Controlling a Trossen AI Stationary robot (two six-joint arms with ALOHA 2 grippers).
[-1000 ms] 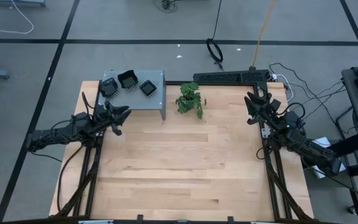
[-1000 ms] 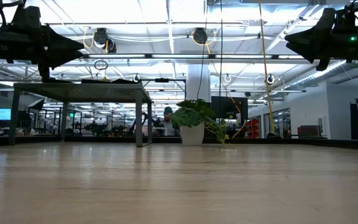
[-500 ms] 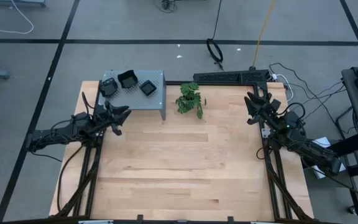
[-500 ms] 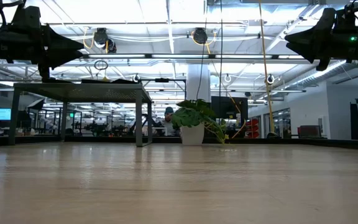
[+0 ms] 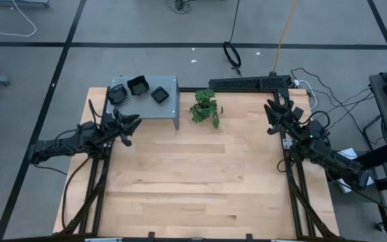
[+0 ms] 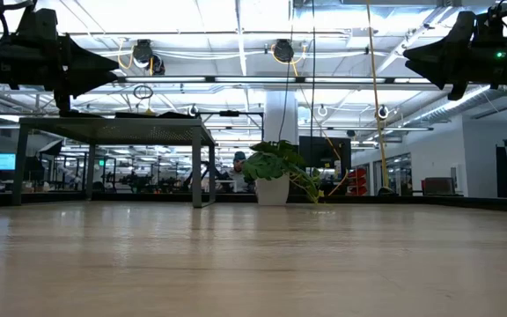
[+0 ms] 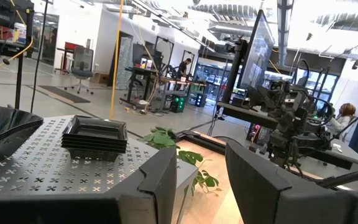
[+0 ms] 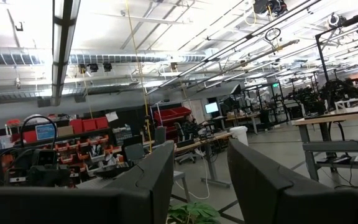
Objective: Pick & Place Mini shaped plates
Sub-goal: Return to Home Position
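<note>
Though both arms hang above the desk [image 5: 200,181] rather than on it, you can read each one plainly. Your left fingers [image 5: 132,122] are close to the desk's left edge, just on the near side of the grey perforated shelf [image 5: 146,107], raised above the wood and pointing right. They are spread, with a bare gap between them, and grip nothing.

All the mini shaped plates [image 5: 138,86] you can see are on top of that shelf at the far left of the desk. They sit in three black groups: one at the left, one in the middle toward the far edge, and one at the right. From the left wrist, a neat stack of square plates [image 7: 95,137] stands on the shelf top ahead of the fingers and apart from them. The rim of another dark dish [image 7: 2,124] shows off to one side.

Your right fingers [image 5: 272,110] are near the desk's right edge, up in the air and aimed toward the far left. They too are parted and hold nothing, well apart from every plate. A small green potted plant [image 5: 205,107] stands on the desk just right of the shelf, between the two arms
</note>
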